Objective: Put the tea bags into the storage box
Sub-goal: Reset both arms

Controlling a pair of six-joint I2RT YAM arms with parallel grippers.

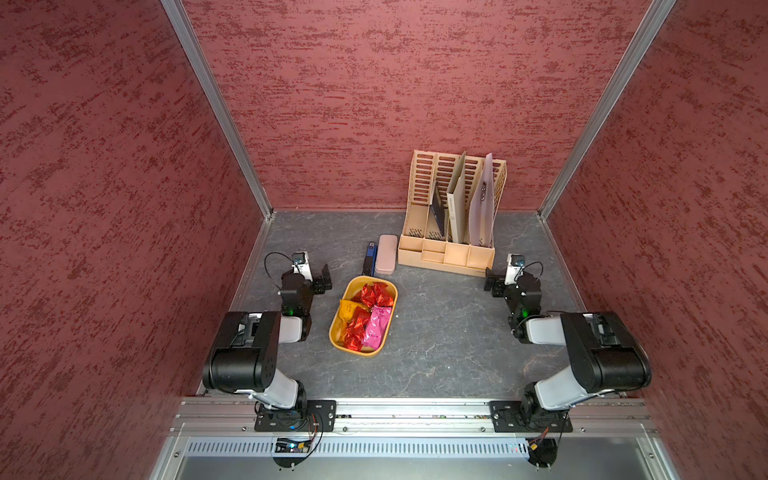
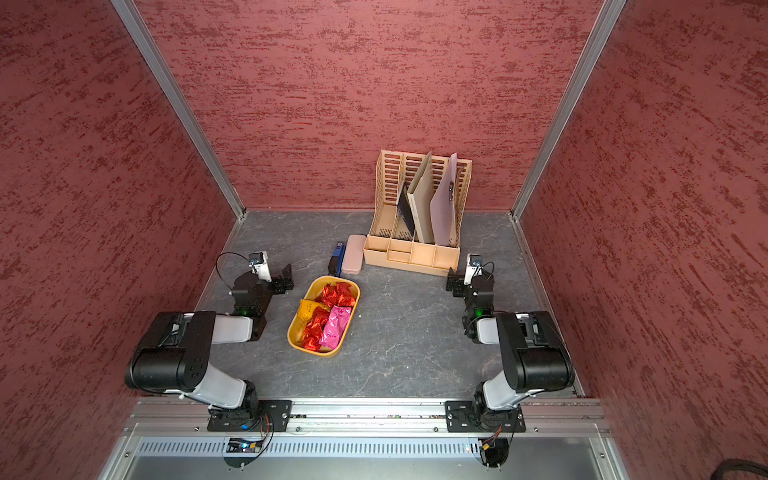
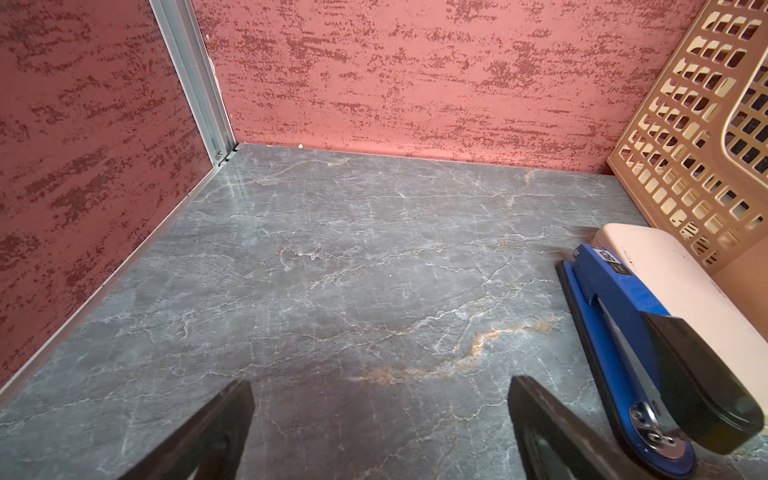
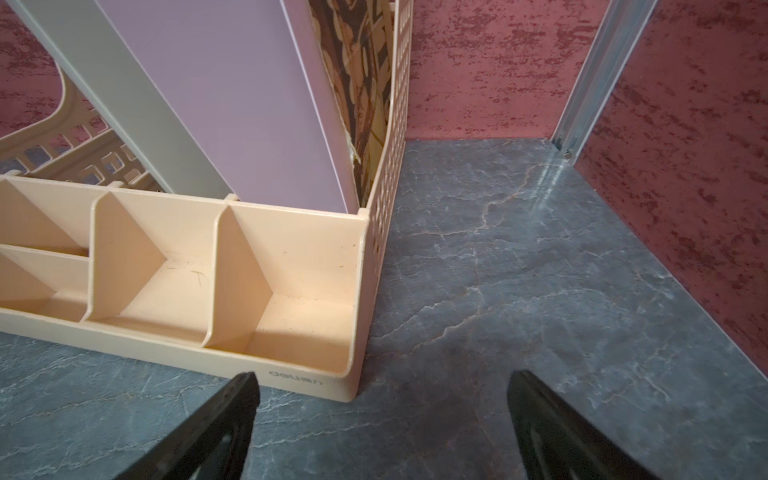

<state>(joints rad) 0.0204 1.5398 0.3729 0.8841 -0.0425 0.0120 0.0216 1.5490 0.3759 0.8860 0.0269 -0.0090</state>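
Black and spread wide, the left end effector (image 3: 380, 386) held nothing over the grey marbled counter (image 3: 332, 257), near a blue and black stapler (image 3: 631, 332). Beside it, the shallow mustard-yellow plastic storage box (image 1: 333, 328) carried the shiny crinkled foil tea bags (image 1: 368, 316), red, orange and pink, all inside its rim. Further right stood a pale pink oblong case (image 1: 386, 254) and a tall tan slotted file organizer (image 1: 451, 253). The right end effector (image 4: 382, 378), also wide open and empty, faced the organizer's corner. No packet lay on the counter, so probably both stood aside because the work was finished.
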